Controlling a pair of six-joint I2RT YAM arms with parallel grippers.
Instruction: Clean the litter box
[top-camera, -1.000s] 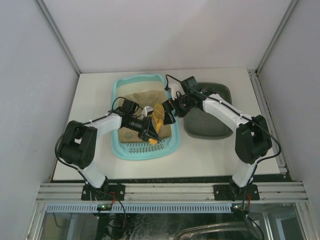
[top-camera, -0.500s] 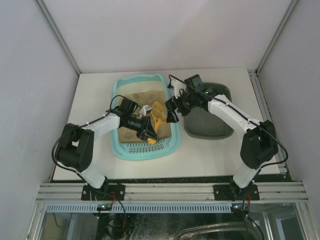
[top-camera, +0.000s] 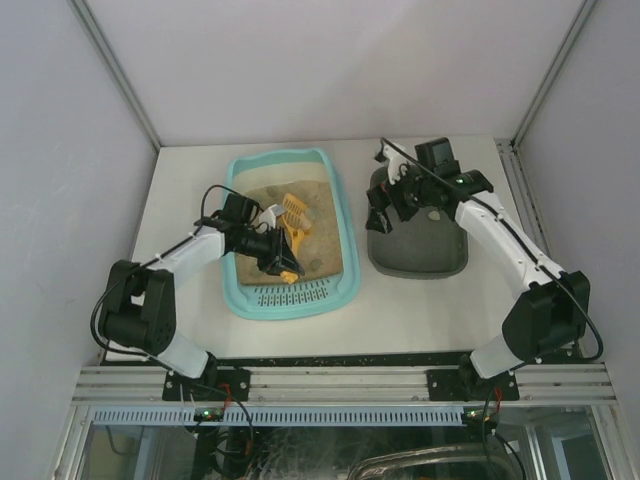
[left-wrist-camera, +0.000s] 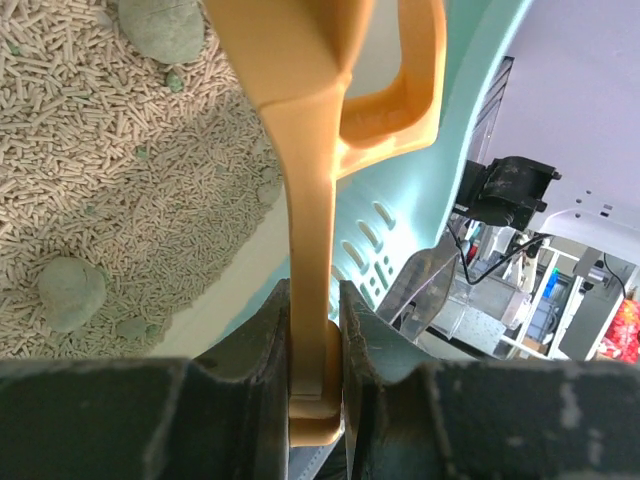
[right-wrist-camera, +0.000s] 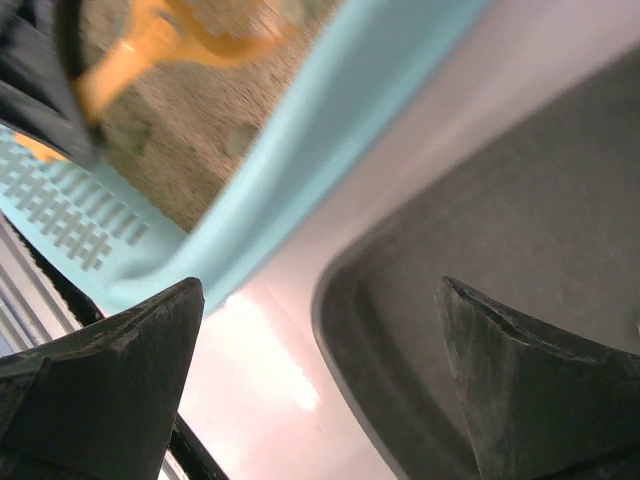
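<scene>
The light turquoise litter box (top-camera: 244, 297) lies left of centre, with tan pellet litter (left-wrist-camera: 120, 180) inside and a slotted grate at its near end. Grey-green clumps (left-wrist-camera: 70, 293) lie in the pellets. My left gripper (top-camera: 279, 258) is inside the box and shut on the handle of an orange scoop (top-camera: 294, 212). In the left wrist view the handle (left-wrist-camera: 310, 250) is pinched between the jaws of that gripper (left-wrist-camera: 315, 340). My right gripper (top-camera: 381, 212) hangs open and empty above the dark grey tray's left rim, clear of the litter box (right-wrist-camera: 330, 130).
A dark grey tray (top-camera: 420, 255) sits on the white table to the right of the litter box, with a narrow strip of table (right-wrist-camera: 270, 330) between them. White walls close off the back and both sides. An aluminium rail runs along the near edge.
My right arm has drawn back from over the litter box to the grey tray's left side. My left gripper has carried the scoop left and farther back inside the box.
</scene>
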